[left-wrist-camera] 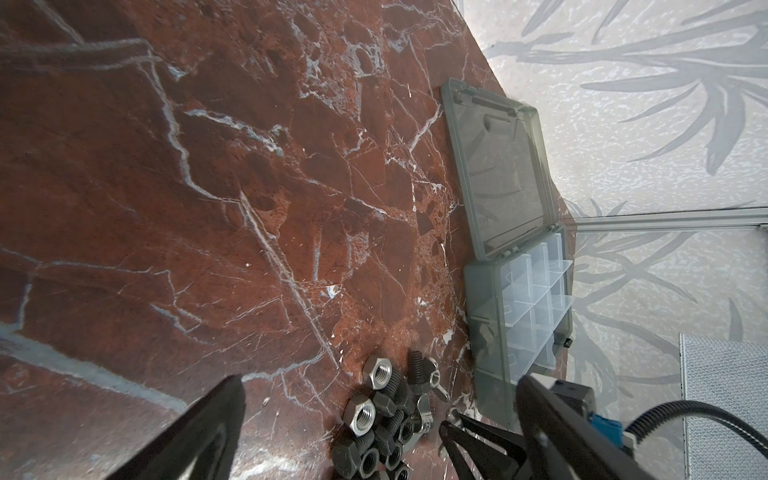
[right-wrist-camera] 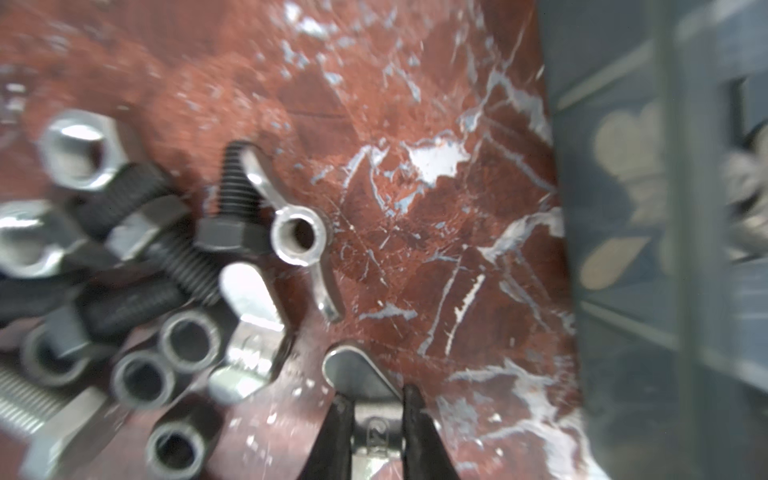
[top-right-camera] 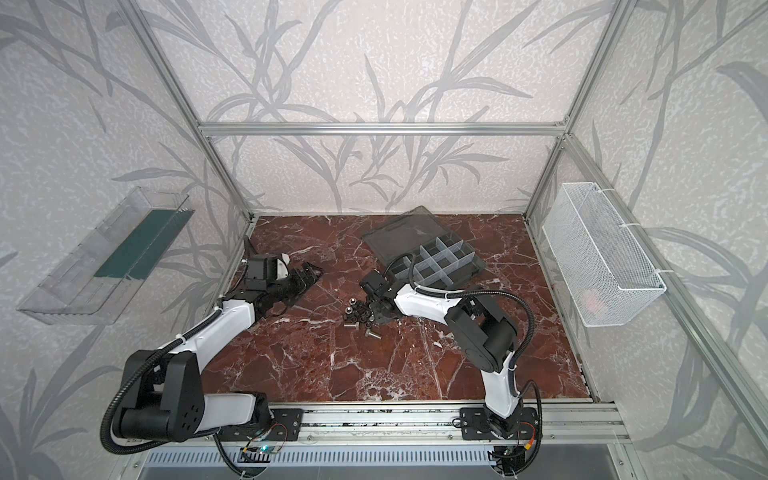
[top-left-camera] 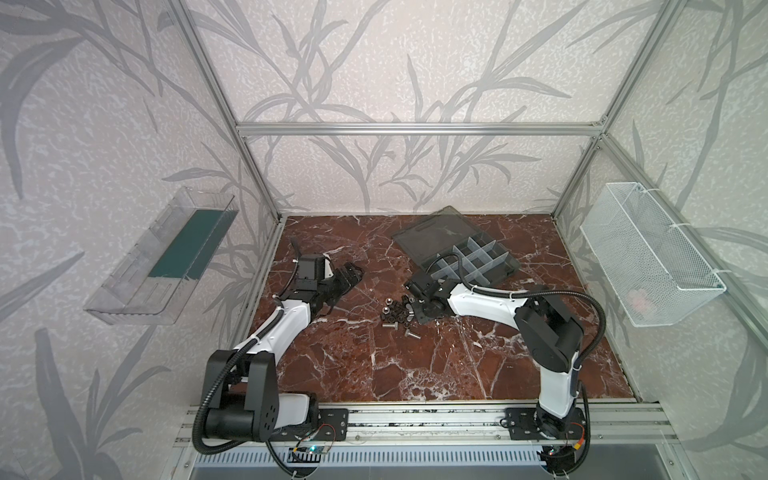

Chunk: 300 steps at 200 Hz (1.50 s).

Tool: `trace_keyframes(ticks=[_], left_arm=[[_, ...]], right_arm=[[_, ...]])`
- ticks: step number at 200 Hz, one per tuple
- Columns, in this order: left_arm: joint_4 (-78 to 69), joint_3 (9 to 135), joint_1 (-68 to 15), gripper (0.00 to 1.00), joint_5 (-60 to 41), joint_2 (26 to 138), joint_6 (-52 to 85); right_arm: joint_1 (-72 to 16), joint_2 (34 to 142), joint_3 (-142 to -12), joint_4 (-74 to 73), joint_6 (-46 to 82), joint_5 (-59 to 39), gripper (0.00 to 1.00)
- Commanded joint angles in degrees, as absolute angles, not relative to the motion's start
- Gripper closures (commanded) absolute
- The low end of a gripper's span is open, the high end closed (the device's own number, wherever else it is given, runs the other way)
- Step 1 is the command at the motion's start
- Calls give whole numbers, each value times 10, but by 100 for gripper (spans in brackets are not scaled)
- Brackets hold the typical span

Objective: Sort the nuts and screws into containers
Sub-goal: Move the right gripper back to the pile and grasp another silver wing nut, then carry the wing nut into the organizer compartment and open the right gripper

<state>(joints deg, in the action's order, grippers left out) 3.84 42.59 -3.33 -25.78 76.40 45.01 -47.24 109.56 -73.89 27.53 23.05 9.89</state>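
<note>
Marble table (top-left-camera: 374, 365) lies open; right hand (right-wrist-camera: 376, 395) pinches nut (right-wrist-camera: 357, 370).

right gripper (top-right-camera: 376, 313) at screws and nuts (top-right-camera: 358, 318) | left gripper (top-right-camera: 313, 277) apart | containers (top-right-camera: 440, 258) uncovered

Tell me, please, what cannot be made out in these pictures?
- In a top view: screws and nuts too small to count; the right gripper covers some.
- Right wrist view: the wing nut between the fingers is cut by the edge; the organiser box is blurred.
- In a top view: pink thing behind basket mesh.
</note>
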Motion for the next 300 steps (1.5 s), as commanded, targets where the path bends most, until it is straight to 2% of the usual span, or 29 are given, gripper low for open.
trace_keyframes(ticks=[1, 34, 92, 254, 282, 300], left_arm=[[34, 424, -34, 0, -258, 766, 449], [30, 422, -35, 1, -260, 764, 453], [32, 421, -35, 0, -259, 752, 455], [32, 419, -34, 1, -258, 744, 463], [26, 419, -34, 1, -262, 744, 468], [25, 419, -34, 1, -261, 744, 468]], right_arm=[[-444, 1024, -785, 282, 161, 70, 100], [-390, 992, -796, 239, 121, 58, 100], [-313, 1057, -865, 283, 80, 69, 100], [-301, 1129, -863, 327, 91, 70, 100], [-300, 1140, -869, 336, 91, 72, 97], [-301, 1143, -867, 335, 93, 71, 90]])
